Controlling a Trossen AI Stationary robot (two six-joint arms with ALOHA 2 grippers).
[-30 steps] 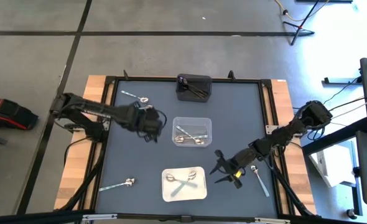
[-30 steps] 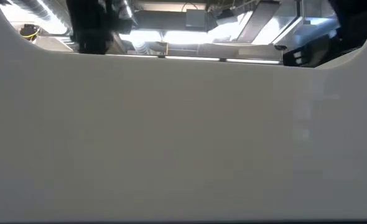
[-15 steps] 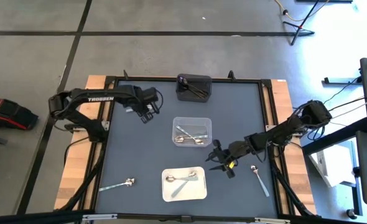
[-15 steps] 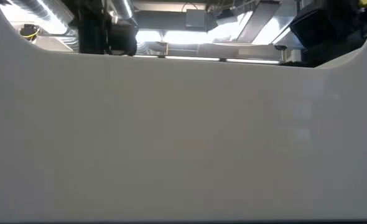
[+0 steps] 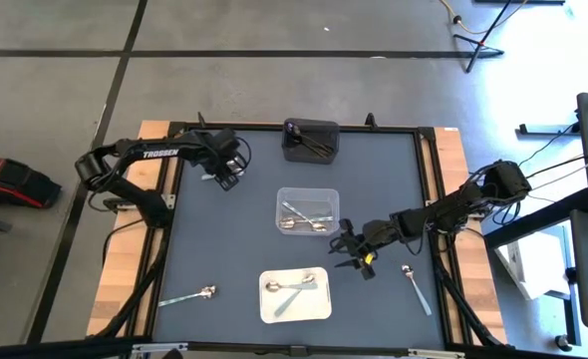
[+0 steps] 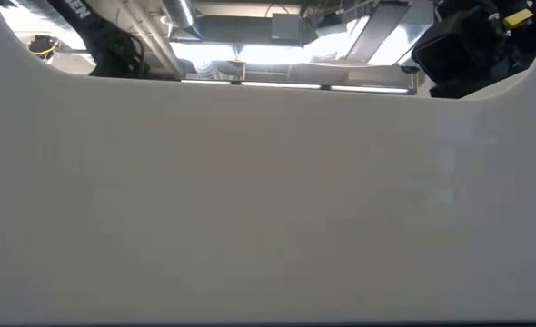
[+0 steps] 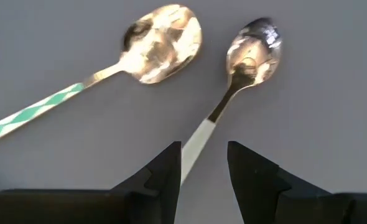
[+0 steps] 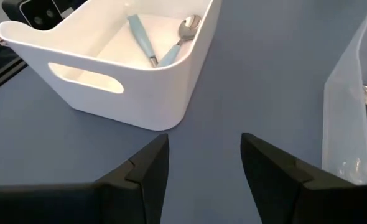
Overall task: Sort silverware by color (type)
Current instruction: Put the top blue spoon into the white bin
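Left claw [image 7: 202, 165], parted, points down over a white-handled spoon [image 7: 233, 87]; right claw [image 8: 205, 158] gapes mid-table.

Dark blue-grey table [image 5: 224, 249] bearing three trays: black tray [image 5: 310, 140] at far centre, clear tray [image 5: 308, 210] at centre, white tray [image 5: 295, 294] near. Loose spoons lie at far left [image 5: 212, 155], near left [image 5: 186, 296] and near right [image 5: 415, 285].

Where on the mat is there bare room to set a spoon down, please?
Free: the stretch left of the clear tray, above the loose spoon; also the far right corner beside the black tray. Crowded: around the right gripper, between clear and white trays.
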